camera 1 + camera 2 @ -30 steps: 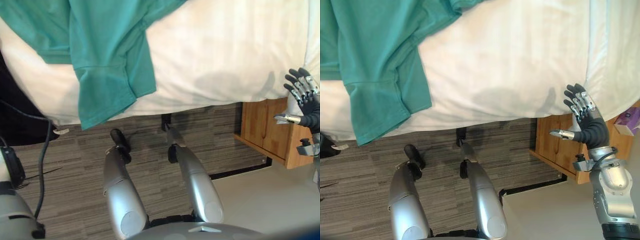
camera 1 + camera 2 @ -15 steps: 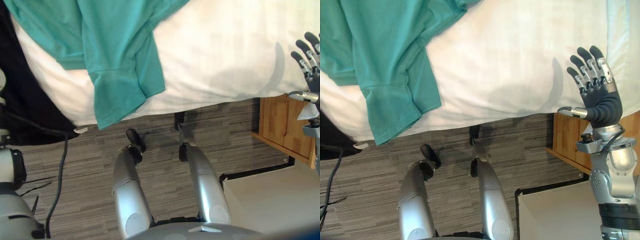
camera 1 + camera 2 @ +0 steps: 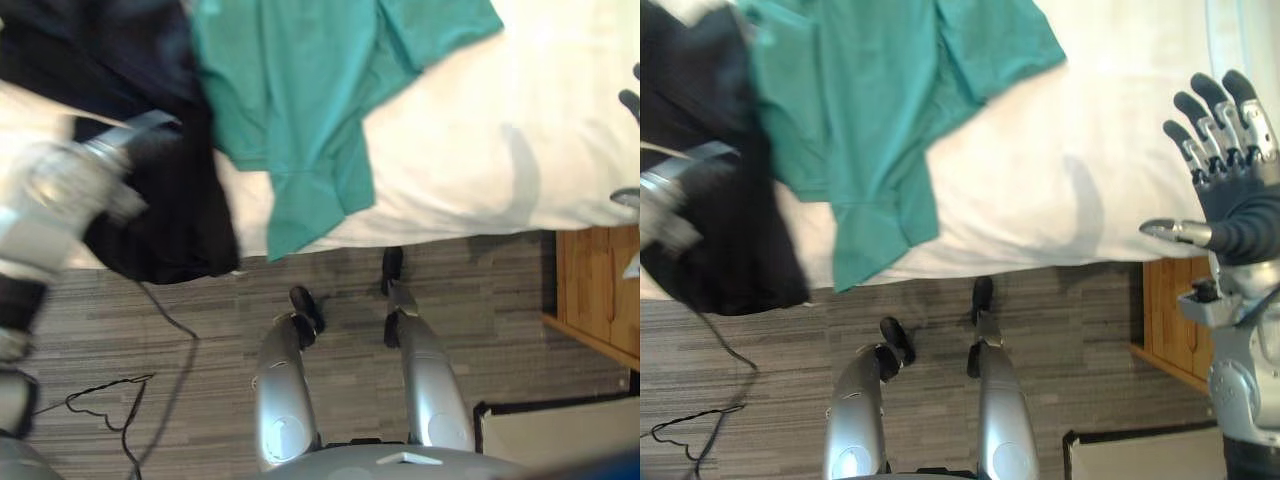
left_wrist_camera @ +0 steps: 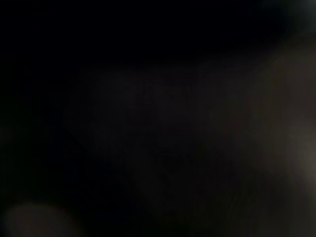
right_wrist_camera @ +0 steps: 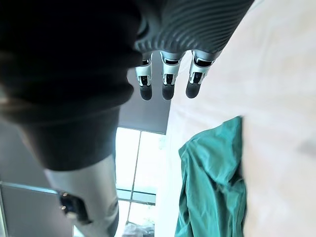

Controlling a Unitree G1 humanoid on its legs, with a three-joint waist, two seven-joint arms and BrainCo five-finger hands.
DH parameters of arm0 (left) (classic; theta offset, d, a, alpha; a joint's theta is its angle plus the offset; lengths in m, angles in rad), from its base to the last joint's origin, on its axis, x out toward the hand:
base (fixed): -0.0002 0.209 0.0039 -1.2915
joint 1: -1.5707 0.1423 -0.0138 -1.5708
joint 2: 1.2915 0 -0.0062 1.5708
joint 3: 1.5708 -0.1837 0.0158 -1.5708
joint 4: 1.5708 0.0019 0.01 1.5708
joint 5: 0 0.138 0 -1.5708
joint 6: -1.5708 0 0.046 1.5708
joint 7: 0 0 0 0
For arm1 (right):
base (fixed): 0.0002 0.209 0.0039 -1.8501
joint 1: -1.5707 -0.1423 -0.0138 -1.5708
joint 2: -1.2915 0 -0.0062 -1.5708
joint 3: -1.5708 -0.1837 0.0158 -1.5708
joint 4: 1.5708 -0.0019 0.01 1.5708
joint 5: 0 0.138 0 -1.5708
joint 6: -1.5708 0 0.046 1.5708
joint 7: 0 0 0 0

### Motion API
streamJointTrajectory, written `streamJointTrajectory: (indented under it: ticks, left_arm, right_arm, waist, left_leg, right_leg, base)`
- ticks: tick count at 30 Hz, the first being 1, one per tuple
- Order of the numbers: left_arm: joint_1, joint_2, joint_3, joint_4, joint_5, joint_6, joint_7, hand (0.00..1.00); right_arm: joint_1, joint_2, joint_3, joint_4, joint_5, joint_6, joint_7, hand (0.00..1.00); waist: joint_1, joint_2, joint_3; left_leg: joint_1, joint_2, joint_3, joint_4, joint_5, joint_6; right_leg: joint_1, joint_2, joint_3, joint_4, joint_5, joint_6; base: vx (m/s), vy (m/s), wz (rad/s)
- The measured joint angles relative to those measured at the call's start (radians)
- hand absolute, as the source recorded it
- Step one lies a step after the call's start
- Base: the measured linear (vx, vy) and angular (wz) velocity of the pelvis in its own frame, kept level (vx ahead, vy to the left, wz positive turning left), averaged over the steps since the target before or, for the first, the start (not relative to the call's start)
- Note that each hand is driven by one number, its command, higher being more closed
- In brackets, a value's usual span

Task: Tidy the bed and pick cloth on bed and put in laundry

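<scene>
We judge the task barely begun: the teal cloth (image 3: 870, 120) drapes over the bed (image 3: 1060, 200) edge, well apart from our right hand (image 3: 1230, 205) and its straight, spread fingers, while our blurred left hand (image 3: 135, 130) seems to meet the black cloth (image 3: 170, 220), grip unreadable.
</scene>
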Motion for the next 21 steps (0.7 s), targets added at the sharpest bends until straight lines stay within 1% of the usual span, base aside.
streamJointTrajectory:
  ticks: [1,3,4,5,6,7,8,9,10,11,12,13,14,15,16,17,18,19,20,21]
  left_arm:
    - [0.090,-0.113,-0.030,-0.061,-0.088,0.001,-0.011,1.00]
    - [0.234,-0.256,-0.031,-0.091,-0.172,0.021,-0.014,1.00]
    - [0.318,-0.313,-0.011,-0.090,-0.225,0.041,-0.011,1.00]
    - [0.380,-0.346,0.028,-0.090,-0.255,0.050,-0.009,1.00]
    - [0.436,-0.376,0.071,-0.085,-0.275,0.053,-0.007,1.00]
    - [0.470,-0.411,0.132,-0.062,-0.294,0.067,-0.008,1.00]
    - [0.494,-0.446,0.193,-0.032,-0.304,0.081,-0.010,1.00]
    - [0.504,-0.462,0.221,-0.014,-0.306,0.092,-0.014,1.00]
    - [0.520,-0.490,0.258,0.024,-0.321,0.121,-0.018,1.00]
    - [0.539,-0.516,0.289,0.062,-0.323,0.148,-0.036,1.00]
    - [0.548,-0.527,0.299,0.084,-0.323,0.159,-0.046,1.00]
    - [0.566,-0.547,0.317,0.137,-0.314,0.177,-0.066,1.00]
    - [0.576,-0.554,0.328,0.171,-0.307,0.182,-0.081,1.00]
    - [0.585,-0.565,0.351,0.249,-0.280,0.189,-0.096,1.00]
    - [0.587,-0.571,0.376,0.335,-0.258,0.190,-0.098,1.00]
    - [0.587,-0.572,0.382,0.351,-0.252,0.190,-0.098,1.00]
    - [0.587,-0.584,0.423,0.464,-0.238,0.186,-0.097,1.00]
    - [0.587,-0.590,0.452,0.550,-0.229,0.169,-0.096,1.00]
    - [0.587,-0.592,0.462,0.584,-0.222,0.159,-0.096,1.00]
    - [0.585,-0.593,0.477,0.638,-0.210,0.140,-0.097,1.00]
  right_arm:
    - [0.005,0.042,0.028,-0.024,-0.125,0.000,-0.035,0.00]
    - [0.009,0.087,0.083,-0.024,-0.243,0.004,-0.076,0.00]
    - [0.005,0.119,0.116,0.004,-0.336,0.003,-0.116,0.00]
    - [-0.008,0.145,0.140,0.047,-0.398,0.003,-0.140,0.00]
    - [-0.025,0.164,0.158,0.094,-0.438,0.004,-0.163,0.00]
    - [-0.041,0.184,0.171,0.153,-0.500,0.012,-0.204,0.00]
    - [-0.080,0.196,0.199,0.217,-0.556,0.029,-0.235,0.00]
    - [-0.100,0.203,0.212,0.243,-0.584,0.038,-0.248,0.00]
    - [-0.136,0.208,0.244,0.286,-0.633,0.056,-0.285,0.00]
    - [-0.173,0.208,0.268,0.321,-0.669,0.070,-0.317,0.00]
    - [-0.194,0.208,0.276,0.340,-0.685,0.080,-0.331,0.00]
    - [-0.245,0.209,0.289,0.390,-0.724,0.097,-0.363,0.00]
    - [-0.274,0.208,0.296,0.419,-0.743,0.106,-0.377,0.00]
    - [-0.331,0.205,0.310,0.472,-0.776,0.121,-0.403,0.00]
    - [-0.393,0.204,0.327,0.525,-0.804,0.138,-0.425,0.00]
    - [-0.405,0.203,0.331,0.533,-0.809,0.143,-0.429,0.00]
    - [-0.502,0.190,0.367,0.593,-0.828,0.168,-0.441,0.00]
    - [-0.587,0.170,0.407,0.637,-0.834,0.194,-0.444,0.00]
    - [-0.626,0.152,0.428,0.654,-0.837,0.208,-0.444,0.00]
    - [-0.703,0.113,0.463,0.691,-0.845,0.234,-0.443,0.00]
  waist:
    - [0.001,-0.008,-0.004]
    - [0.009,-0.016,-0.008]
    - [0.028,-0.023,-0.013]
    - [0.036,-0.035,-0.027]
    - [0.047,-0.040,-0.043]
    - [0.057,-0.048,-0.060]
    - [0.069,-0.058,-0.065]
    - [0.080,-0.062,-0.067]
    - [0.095,-0.067,-0.069]
    - [0.107,-0.070,-0.069]
    - [0.113,-0.076,-0.067]
    - [0.133,-0.093,-0.066]
    - [0.144,-0.105,-0.067]
    - [0.154,-0.123,-0.065]
    - [0.161,-0.138,-0.057]
    - [0.163,-0.142,-0.056]
    - [0.170,-0.156,-0.046]
    - [0.175,-0.161,-0.033]
    - [0.181,-0.161,-0.024]
    - [0.192,-0.157,-0.004]
  left_leg:
    - [0.009,-0.007,0.000,0.000,0.002,0.002]
    - [0.049,-0.011,-0.003,-0.009,0.002,0.002]
    - [0.102,-0.022,-0.008,-0.036,0.006,0.003]
    - [0.132,-0.036,-0.020,-0.064,0.017,0.001]
    - [0.149,-0.046,-0.038,-0.090,0.025,-0.002]
    - [0.161,-0.057,-0.067,-0.110,0.029,0.000]
    - [0.165,-0.058,-0.092,-0.116,0.036,-0.005]
    - [0.167,-0.059,-0.104,-0.118,0.039,-0.008]
    - [0.171,-0.054,-0.129,-0.120,0.043,-0.014]
    - [0.174,-0.048,-0.154,-0.120,0.047,-0.020]
    - [0.178,-0.046,-0.165,-0.121,0.049,-0.023]
    - [0.186,-0.044,-0.175,-0.128,0.057,-0.026]
    - [0.189,-0.043,-0.177,-0.133,0.061,-0.028]
    - [0.188,-0.044,-0.191,-0.140,0.072,-0.030]
    - [0.188,-0.045,-0.206,-0.140,0.079,-0.030]
    - [0.188,-0.045,-0.208,-0.139,0.080,-0.031]
    - [0.181,-0.045,-0.224,-0.142,0.085,-0.030]
    - [0.178,-0.047,-0.231,-0.142,0.090,-0.030]
    - [0.176,-0.049,-0.234,-0.142,0.090,-0.030]
    - [0.173,-0.053,-0.240,-0.143,0.095,-0.028]
  right_leg:
    - [0.016,-0.008,-0.005,-0.001,0.000,0.000]
    - [0.060,-0.011,-0.006,-0.002,0.000,0.000]
    - [0.100,-0.011,-0.005,-0.007,-0.003,-0.004]
    - [0.129,-0.013,-0.005,-0.019,-0.004,-0.005]
    - [0.154,-0.015,-0.006,-0.036,-0.009,-0.003]
    - [0.187,-0.017,-0.011,-0.062,-0.023,0.011]
    - [0.219,-0.011,-0.029,-0.089,-0.023,0.012]
    - [0.232,-0.006,-0.036,-0.100,-0.022,0.012]
    - [0.256,0.004,-0.055,-0.115,-0.022,0.011]
    - [0.278,0.013,-0.072,-0.123,-0.022,0.010]
    - [0.290,0.017,-0.080,-0.129,-0.021,0.009]
    - [0.306,0.023,-0.087,-0.140,-0.018,0.005]
    - [0.308,0.025,-0.087,-0.142,-0.018,0.004]
    - [0.313,0.027,-0.090,-0.144,-0.017,0.003]
    - [0.323,0.030,-0.094,-0.151,-0.014,-0.001]
    - [0.325,0.030,-0.094,-0.151,-0.014,-0.001]
    - [0.329,0.031,-0.107,-0.154,-0.010,-0.007]
    - [0.331,0.031,-0.112,-0.154,-0.007,-0.010]
    - [0.331,0.029,-0.112,-0.153,-0.007,-0.011]
    - [0.332,0.027,-0.114,-0.153,-0.006,-0.012]
  base:
    - [0.01,0.055,0.28]
    - [0.03,0.050,0.16]
    - [0.04,0.020,0.09]
    - [0.03,-0.015,0.18]
    - [0.03,-0.049,0.43]
    - [0.03,-0.071,0.61]
    - [0.02,-0.081,0.56]
    - [-0.02,-0.126,0.43]
    - [-0.04,-0.132,0.42]
    - [-0.04,-0.123,0.42]
    - [-0.03,-0.089,0.37]
    - [-0.02,-0.061,0.17]
    - [-0.03,-0.070,0.21]
    - [-0.03,-0.051,0.26]
    - [-0.04,-0.043,0.28]
    - [-0.05,-0.030,0.30]
    - [-0.08,-0.021,0.22]
    - [-0.09,-0.014,0.23]
    - [-0.11,0.006,0.16]
    - [-0.11,0.012,0.22]
